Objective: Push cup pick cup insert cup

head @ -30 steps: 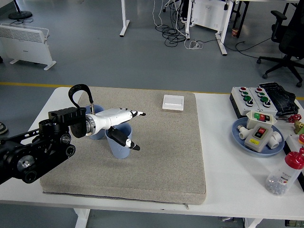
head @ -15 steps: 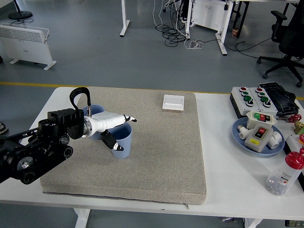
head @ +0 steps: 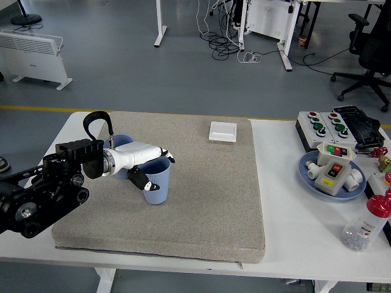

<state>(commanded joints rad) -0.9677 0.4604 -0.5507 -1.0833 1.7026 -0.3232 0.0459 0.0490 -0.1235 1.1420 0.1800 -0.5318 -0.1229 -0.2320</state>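
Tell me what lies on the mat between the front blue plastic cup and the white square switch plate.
Nothing: head view shows bare grey mat between blue cup and white plate.

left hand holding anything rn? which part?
The left hand holds the near blue cup at its rim: fingers lie across the far rim, thumb on the near outer wall. The cup stands on the mat.

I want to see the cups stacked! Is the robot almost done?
Not yet. The left hand is closed around the front blue cup, which stands on the grey mat. The back blue cup sits just behind it, empty-looking. Lifting the held cup and slotting it in are left.
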